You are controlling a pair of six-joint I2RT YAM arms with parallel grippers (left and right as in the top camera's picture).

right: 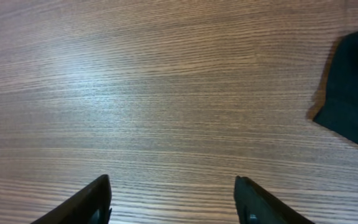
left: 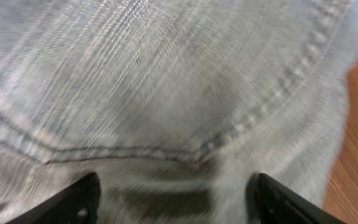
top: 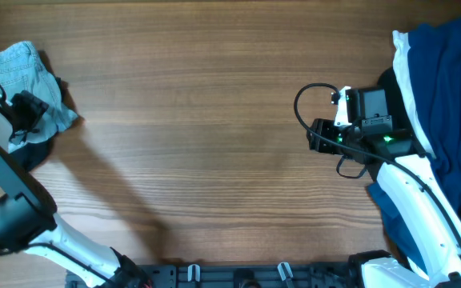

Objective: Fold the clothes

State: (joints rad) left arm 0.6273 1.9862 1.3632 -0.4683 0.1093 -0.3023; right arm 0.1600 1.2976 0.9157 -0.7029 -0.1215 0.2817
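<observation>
The pale-blue denim garment [top: 18, 76] lies bunched at the table's far left edge. In the left wrist view its stitched pocket seam [left: 185, 149] fills the frame. My left gripper [left: 176, 199] is open, its fingers spread just over the denim. It sits at the garment's near edge in the overhead view [top: 30, 112]. My right gripper [right: 173, 199] is open and empty over bare wood, seen at centre right in the overhead view [top: 314, 136]. A dark-blue garment [top: 446, 88] lies piled at the right edge. A black garment [right: 353, 99] shows at the right of the right wrist view.
The wooden table [top: 206, 120] stretches between the two arms. A white cloth strip [top: 410, 88] runs along the dark-blue pile. A black cable [top: 306, 100] loops off the right wrist. Dark cloth [top: 30, 148] lies under the denim's near edge.
</observation>
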